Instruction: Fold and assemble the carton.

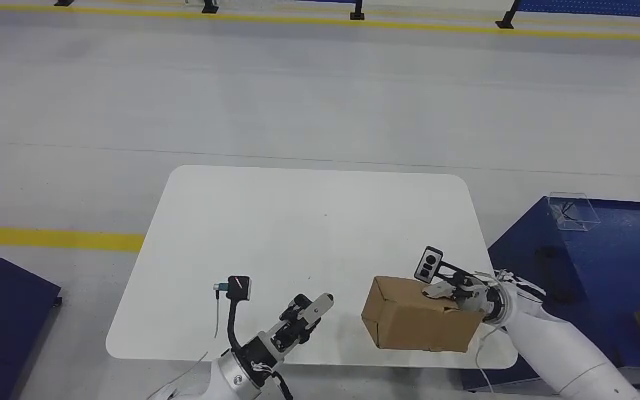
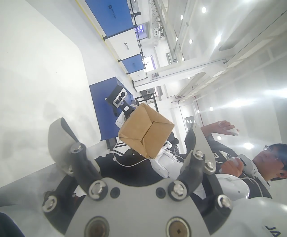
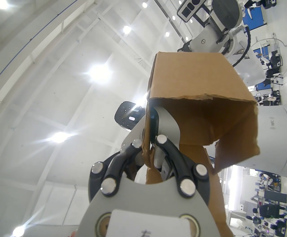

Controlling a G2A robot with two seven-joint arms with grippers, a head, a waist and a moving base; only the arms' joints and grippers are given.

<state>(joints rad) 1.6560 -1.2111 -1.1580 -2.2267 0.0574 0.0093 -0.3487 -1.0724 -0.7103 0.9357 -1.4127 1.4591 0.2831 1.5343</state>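
While my right gripper (image 1: pixel 452 292) was clamped on the carton (image 1: pixel 418 314), the box stood over the 5 o'clock part of the table (image 1: pixel 300 220), close to the near edge. Its underside was clear of the tabletop.

Writing: the blue panels (image 2: pixel 107 18) in the room behind carried dark lettering, noted but not transcribed.

Right gripper (image 3: pixel 149 128): jaws pressed together on one side wall of the carton (image 3: pixel 197 89) at its open end, with one finger inside the box and the other outside. A loose flap hung from the opposite wall of that opening. In the top view this grip was on the carton's 3 o'clock side.

Left gripper (image 1: pixel 318 303): at 9 o'clock of the carton, near but apart from it, over the table's 6 o'clock edge. Its jaws were spread wide with nothing between them. From my left wrist, the left gripper (image 2: pixel 126 125) faced the carton (image 2: pixel 145 132) at its closed end, where the flaps were folded flat against one another.
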